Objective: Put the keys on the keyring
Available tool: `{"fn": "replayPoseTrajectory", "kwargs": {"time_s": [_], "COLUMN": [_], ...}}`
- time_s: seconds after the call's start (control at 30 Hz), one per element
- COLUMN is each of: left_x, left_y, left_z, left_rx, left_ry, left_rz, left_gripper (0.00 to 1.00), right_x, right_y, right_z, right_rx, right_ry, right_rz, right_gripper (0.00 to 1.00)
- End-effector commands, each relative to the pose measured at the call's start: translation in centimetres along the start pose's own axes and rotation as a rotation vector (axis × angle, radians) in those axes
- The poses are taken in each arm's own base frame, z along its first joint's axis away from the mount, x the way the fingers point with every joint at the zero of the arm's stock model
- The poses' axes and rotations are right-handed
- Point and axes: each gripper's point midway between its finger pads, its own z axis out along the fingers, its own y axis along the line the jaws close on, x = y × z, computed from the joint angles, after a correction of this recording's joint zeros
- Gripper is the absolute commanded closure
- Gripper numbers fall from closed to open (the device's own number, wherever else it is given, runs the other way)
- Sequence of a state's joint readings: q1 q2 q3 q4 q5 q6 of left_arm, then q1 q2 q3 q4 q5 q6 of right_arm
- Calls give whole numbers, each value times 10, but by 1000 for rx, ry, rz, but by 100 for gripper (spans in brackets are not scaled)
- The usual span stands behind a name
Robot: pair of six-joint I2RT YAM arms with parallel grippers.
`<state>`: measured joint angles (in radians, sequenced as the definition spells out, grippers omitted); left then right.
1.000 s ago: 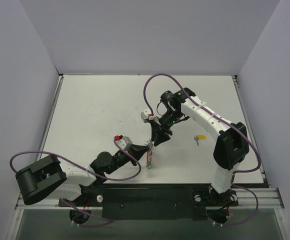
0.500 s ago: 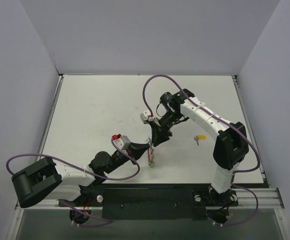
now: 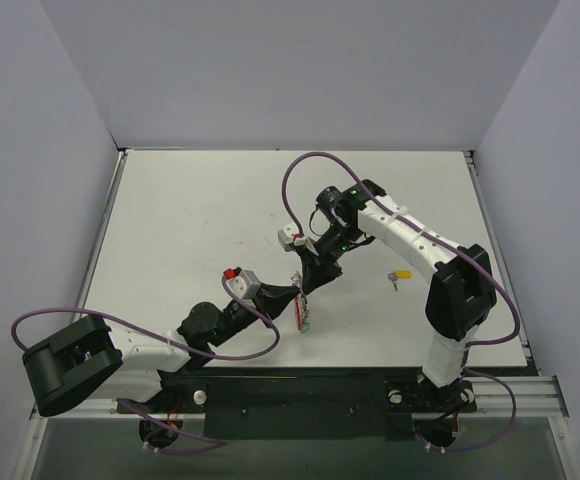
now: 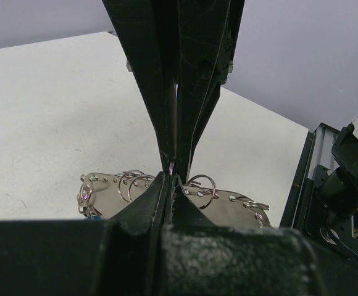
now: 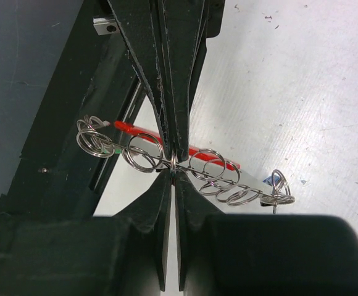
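Observation:
The keyring (image 3: 303, 310) is a flat silvery plate with a red edge and several small split rings along its rim, held up between both grippers at the table's middle front. My left gripper (image 3: 293, 294) and right gripper (image 3: 306, 285) meet tip to tip, both shut on its edge. In the left wrist view my left gripper (image 4: 171, 175) pinches a small ring at the plate's edge. In the right wrist view my right gripper (image 5: 174, 170) pinches a ring by the red strip (image 5: 203, 151). A yellow-capped key (image 3: 400, 274) lies on the table to the right. A green cap (image 3: 308, 326) hangs at the keyring's lower end.
The black mounting rail (image 3: 300, 392) runs along the near edge. Purple cables (image 3: 300, 170) loop over both arms. White walls close in the table on three sides.
The left arm swung its elbow leftward and its gripper rose slightly. The keyring stayed about in place with both grippers still shut on it.

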<state>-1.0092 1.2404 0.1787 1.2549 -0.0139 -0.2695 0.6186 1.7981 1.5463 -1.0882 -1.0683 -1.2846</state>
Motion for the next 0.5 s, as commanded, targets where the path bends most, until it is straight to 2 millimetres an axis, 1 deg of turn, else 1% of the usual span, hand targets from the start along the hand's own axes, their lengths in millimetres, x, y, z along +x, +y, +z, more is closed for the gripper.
{"fn": "replayPoseTrajectory", "kwargs": {"time_s": [0.0,0.07,0.1,0.13,0.17,0.2,0.23,0.27,0.3,0.33,0.37,0.4,0.43,0.47], "left_x": [-94,-91,-87,-83,-76,-71,-64,-61,-51,-44,-40,-38,-37,-29], "left_y": [-28,-28,-28,-27,-24,-22,-20,-19,-21,-20,-19,-17,-18,-16], "left_z": [7,6,7,7,7,7,5,5,2,1,-3,-3,-7,-9], "left_rx": [102,101,103,99,88,81,71,67,81,81,75,65,62,55], "left_ry": [-339,-329,-309,-293,-260,-242,-207,-190,-137,-99,-65,-46,-18,32], "left_rz": [-2,-3,-1,12,19,24,28,38,50,69,79,102,111,145], "left_gripper": [100,100,100,100,100,100,100,99,88,81,67,56,47,45], "right_x": [-7,-8,-4,-6,-1,-3,2,2,8,14,15,20,22,23], "right_y": [12,14,14,14,12,11,8,7,5,8,9,12,14,18], "right_z": [5,4,2,2,0,-1,-5,-7,-11,-17,-19,-26,-28,-33], "right_rx": [-46,-42,-29,-24,-9,3,28,44,69,74,76,80,78,78], "right_ry": [-48,-27,9,29,70,90,142,167,227,289,315,371,397,432], "right_rz": [5,-5,-8,0,10,48,65,109,127,132,128,143,155,179], "right_gripper": [100,100,100,100,100,100,100,100,100,100,100,100,100,100]}}
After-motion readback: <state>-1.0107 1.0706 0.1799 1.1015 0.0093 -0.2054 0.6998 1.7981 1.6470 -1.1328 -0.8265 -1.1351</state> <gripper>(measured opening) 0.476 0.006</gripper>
